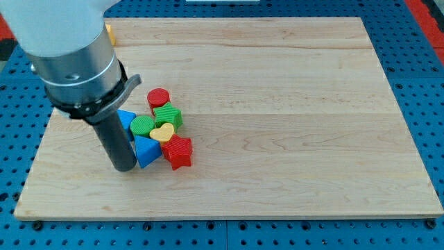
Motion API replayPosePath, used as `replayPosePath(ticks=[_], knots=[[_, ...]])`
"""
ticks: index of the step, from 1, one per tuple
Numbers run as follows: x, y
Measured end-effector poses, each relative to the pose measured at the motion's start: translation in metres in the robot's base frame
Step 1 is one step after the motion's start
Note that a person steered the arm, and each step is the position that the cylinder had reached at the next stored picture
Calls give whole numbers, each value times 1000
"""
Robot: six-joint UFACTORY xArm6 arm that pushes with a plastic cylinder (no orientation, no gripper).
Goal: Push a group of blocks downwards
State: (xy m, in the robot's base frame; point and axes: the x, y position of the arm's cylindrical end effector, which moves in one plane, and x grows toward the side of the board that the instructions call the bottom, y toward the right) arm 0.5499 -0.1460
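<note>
A cluster of blocks lies left of the board's middle. A red cylinder (pixel 158 97) is at its top, a green star (pixel 168 115) below it, a green cylinder (pixel 142 126) to the left, a yellow heart (pixel 163 132) in the middle and a red star (pixel 177 152) at the lower right. A blue triangle (pixel 146 151) sits at the lower left and another blue block (pixel 125 119) is partly hidden by the rod. My tip (pixel 125 167) rests on the board just left of the lower blue triangle, touching or nearly touching it.
The wooden board (pixel 291 90) lies on a blue perforated table. A yellow-orange block (pixel 109 33) peeks out at the top left, mostly hidden by the arm. The arm's grey body covers the board's upper left corner.
</note>
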Motion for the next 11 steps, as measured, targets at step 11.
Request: replayPosePath(ticks=[11], knots=[[-4,141]])
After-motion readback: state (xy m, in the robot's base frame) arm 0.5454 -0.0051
